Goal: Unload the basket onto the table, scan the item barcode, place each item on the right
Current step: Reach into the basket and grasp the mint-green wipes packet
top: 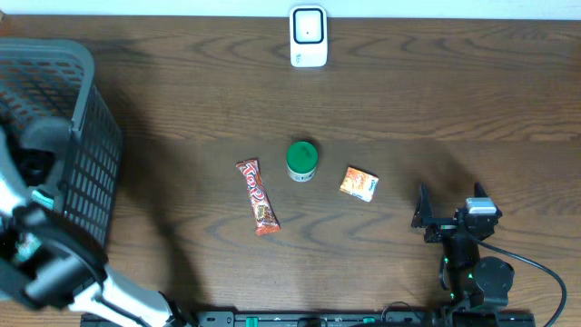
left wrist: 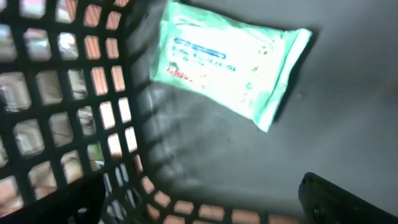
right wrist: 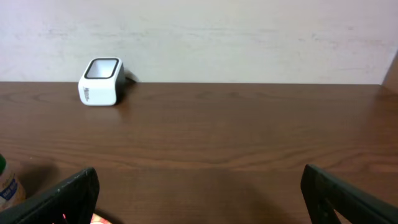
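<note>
One each: scanner, basket, wipes pack, candy bar, jar, packet

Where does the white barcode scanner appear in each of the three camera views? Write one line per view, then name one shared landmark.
Overhead: the barcode scanner sits top centre, at the far edge of the table.
Left wrist: not in it; this view looks into the basket.
Right wrist: the barcode scanner stands upper left.
Shared landmark: the dark wooden table, in overhead and right wrist.

Mock shop checkout, white barcode scanner, mesh shopping basket, wrapped candy bar on wooden tabletop
</note>
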You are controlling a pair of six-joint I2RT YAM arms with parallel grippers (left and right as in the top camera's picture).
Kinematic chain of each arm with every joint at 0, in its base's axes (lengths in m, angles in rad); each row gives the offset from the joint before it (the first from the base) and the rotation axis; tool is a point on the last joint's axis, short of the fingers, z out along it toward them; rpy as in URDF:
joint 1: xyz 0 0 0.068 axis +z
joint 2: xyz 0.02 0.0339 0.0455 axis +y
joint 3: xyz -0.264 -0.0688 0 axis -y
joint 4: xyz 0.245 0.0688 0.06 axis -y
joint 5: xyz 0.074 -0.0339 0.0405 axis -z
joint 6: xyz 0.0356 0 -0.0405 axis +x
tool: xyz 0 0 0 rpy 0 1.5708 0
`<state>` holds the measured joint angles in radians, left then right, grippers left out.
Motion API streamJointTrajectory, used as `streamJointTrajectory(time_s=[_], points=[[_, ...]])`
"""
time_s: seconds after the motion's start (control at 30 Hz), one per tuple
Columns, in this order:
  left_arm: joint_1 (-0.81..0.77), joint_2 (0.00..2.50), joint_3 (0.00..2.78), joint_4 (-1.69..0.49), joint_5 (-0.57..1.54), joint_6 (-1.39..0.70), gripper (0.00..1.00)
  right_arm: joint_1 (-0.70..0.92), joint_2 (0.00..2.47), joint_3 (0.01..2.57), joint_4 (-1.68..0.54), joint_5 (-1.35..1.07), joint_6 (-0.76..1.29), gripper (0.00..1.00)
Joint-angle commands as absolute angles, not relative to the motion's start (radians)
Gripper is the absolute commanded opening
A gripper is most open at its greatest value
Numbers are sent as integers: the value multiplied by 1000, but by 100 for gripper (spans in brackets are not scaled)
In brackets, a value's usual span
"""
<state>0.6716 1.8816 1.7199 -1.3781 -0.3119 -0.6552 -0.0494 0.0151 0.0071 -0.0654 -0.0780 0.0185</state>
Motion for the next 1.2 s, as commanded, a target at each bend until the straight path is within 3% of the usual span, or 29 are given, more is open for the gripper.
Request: streamJointTrajectory(time_s=[0.0, 0.3, 0.7, 1.17], points=[[591, 2017, 1712, -1368, -542, -616, 99, -51, 13, 6, -69, -77, 33, 99], [551, 2203, 1712, -1325, -693, -558, 98, -51, 13, 6, -69, -77, 32, 99], [550, 2251, 1712, -1206, -612, -532, 98, -51, 13, 6, -69, -77, 33, 99], [580, 2252, 1656, -1240, -614, -531, 98, -51, 13, 6, -69, -77, 33, 99]])
